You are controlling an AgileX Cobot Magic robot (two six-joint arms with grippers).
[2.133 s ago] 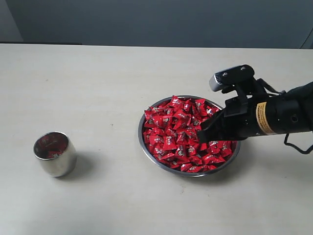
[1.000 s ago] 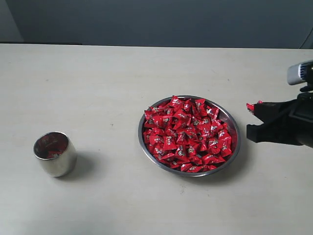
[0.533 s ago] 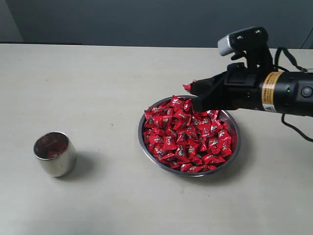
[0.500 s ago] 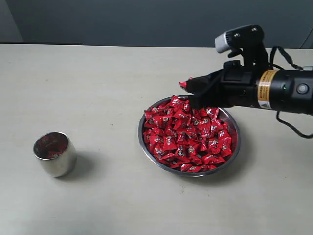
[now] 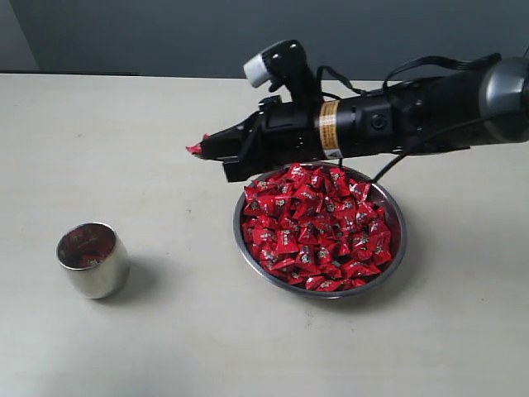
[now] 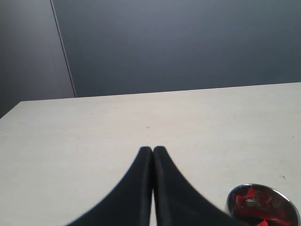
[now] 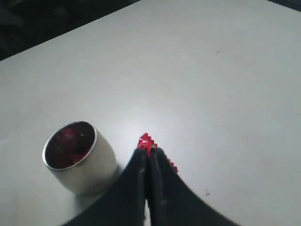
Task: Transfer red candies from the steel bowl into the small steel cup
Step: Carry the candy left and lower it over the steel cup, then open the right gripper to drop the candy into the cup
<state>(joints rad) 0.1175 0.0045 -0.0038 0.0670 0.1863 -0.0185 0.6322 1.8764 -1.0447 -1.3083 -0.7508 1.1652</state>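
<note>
Exterior view is showing a pale matte desk (image 5: 124, 347) meeting a dark grey-blue wall (image 5: 165, 33). Right tool (image 5: 207, 148) is pinching one red candy (image 5: 195, 150) above bare desk, between the heaped steel bowl (image 5: 390, 205) and small steel cup (image 5: 99, 277); left tool (image 6: 153, 151) is sitting closed, empty.

right arm (image 5: 397, 122) black | label (image 5: 329, 130) orange | camera (image 5: 264, 69) grey | right tool (image 5: 207, 148) black

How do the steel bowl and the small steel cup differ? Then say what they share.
The steel bowl is wide and shallow; the small steel cup is far narrower and deeper. The steel bowl is heaped with red candies; the small steel cup shows only a little red inside. Both are shiny steel, upright on the table.
</note>
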